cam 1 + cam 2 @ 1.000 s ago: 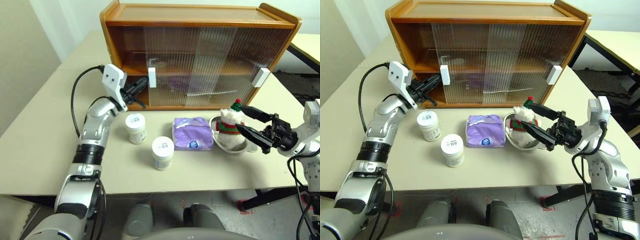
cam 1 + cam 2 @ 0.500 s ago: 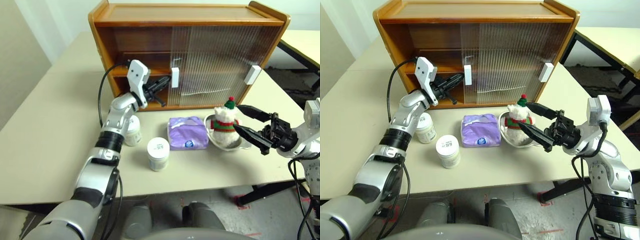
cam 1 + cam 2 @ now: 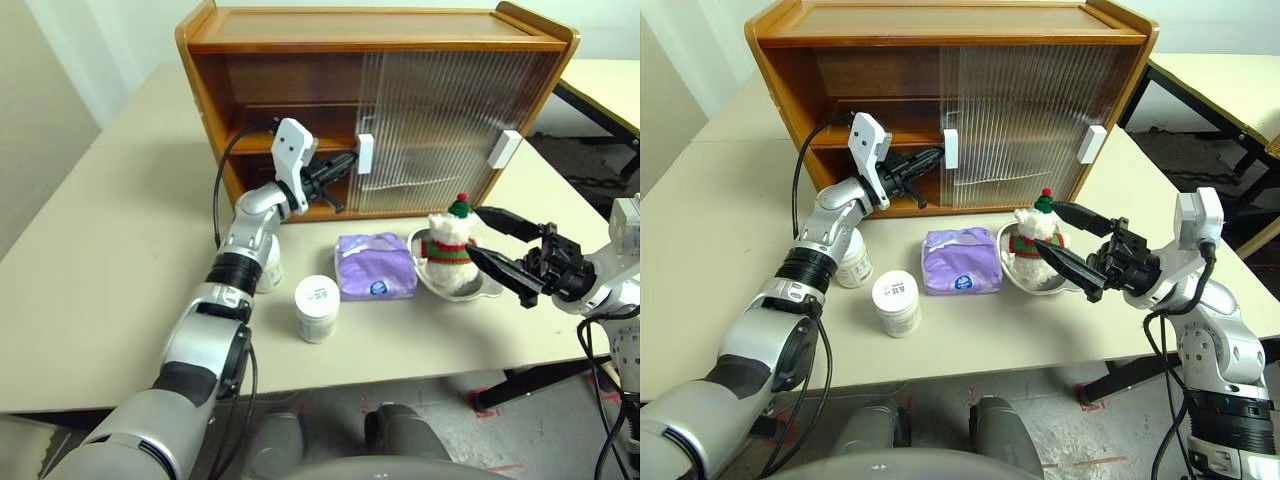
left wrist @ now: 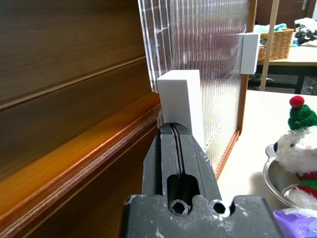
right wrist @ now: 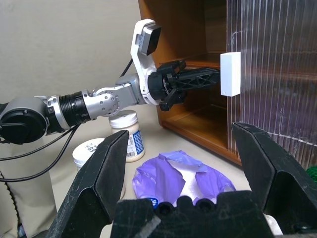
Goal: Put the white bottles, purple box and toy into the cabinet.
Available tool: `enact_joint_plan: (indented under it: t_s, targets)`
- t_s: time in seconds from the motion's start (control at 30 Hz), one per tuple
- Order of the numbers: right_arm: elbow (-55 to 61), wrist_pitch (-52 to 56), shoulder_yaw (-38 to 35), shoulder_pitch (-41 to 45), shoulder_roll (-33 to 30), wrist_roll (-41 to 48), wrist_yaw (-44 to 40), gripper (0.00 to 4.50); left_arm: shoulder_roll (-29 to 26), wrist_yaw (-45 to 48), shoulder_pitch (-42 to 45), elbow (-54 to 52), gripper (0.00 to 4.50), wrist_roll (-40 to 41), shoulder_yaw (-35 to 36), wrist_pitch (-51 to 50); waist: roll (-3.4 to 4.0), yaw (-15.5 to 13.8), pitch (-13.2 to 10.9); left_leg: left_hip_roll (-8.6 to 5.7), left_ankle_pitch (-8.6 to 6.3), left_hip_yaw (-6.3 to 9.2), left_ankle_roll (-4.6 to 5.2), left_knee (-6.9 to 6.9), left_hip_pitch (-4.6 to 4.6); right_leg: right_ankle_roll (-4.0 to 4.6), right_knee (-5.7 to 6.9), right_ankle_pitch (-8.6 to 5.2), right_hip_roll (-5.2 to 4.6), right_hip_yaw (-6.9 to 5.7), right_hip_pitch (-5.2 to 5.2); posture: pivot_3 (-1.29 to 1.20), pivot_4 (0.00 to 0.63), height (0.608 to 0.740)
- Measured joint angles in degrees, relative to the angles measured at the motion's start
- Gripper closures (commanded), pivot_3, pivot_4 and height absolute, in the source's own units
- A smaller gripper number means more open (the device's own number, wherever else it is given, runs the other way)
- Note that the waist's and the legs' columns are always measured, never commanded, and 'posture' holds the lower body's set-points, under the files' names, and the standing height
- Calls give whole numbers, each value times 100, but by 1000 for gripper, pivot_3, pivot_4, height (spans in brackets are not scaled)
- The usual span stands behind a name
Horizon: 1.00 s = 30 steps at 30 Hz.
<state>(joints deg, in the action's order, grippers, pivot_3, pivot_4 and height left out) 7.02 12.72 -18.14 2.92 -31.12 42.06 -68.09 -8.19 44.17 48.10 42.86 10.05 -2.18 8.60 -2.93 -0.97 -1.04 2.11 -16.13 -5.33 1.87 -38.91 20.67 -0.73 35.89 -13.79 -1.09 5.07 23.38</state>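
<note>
The cabinet [image 3: 380, 110] is standing at the back of the worktop [image 3: 90, 260], its left half open. The left tool [image 3: 345, 163], fingers pressed together, is pushing against the white handle [image 3: 365, 155] of the left sliding door. One white bottle [image 3: 318, 308] is standing near the front; the other bottle [image 3: 268, 272] is partly hidden behind the left arm. The purple box [image 3: 376, 266] is lying beside a steel dish [image 3: 488, 287] holding the toy [image 3: 450, 248]. The right tool [image 3: 497, 243] is gaping wide just beside the toy.
</note>
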Motion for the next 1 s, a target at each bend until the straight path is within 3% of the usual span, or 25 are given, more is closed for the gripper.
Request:
enact_joint_plan:
  t_s: [0.03,0.13,0.23,0.47,0.67,1.0]
  targets:
    - [-2,12,22,22,0,0,-2,0,-78,20,-87,-253,4452,24,11,-113,1,6,-1,2,-1,0,1,0,0,1,0,0,0,2,1,48,0,740]
    - [-29,27,163,108,1,-2,-30,0,-351,129,-528,-1409,3839,344,135,-751,11,43,-6,37,-4,-4,-2,2,-3,9,5,3,9,5,2,67,0,740]
    - [-103,32,242,240,2,-6,-92,0,-673,88,-933,-2434,2754,741,397,-1561,18,75,-11,47,-4,-5,-2,2,-11,11,14,3,15,4,2,98,0,740]
    - [-441,31,562,615,25,-73,-253,0,-2031,170,-1775,-4387,19,1566,997,-3270,24,59,-16,49,-3,-10,-1,1,-38,19,43,-11,14,4,-5,129,0,740]
    - [-617,-45,705,734,98,-206,-271,0,-3354,964,-3556,-5100,19,1690,1359,-3415,37,9,-25,60,-12,-15,-17,6,-43,45,58,-36,8,-5,7,148,0,740]
    - [-822,-345,1051,841,237,-543,-376,0,-3327,1365,-5375,-5552,19,2075,2189,-2953,42,-169,-40,62,-36,-11,-59,10,-38,55,61,-54,-13,-24,13,172,0,740]
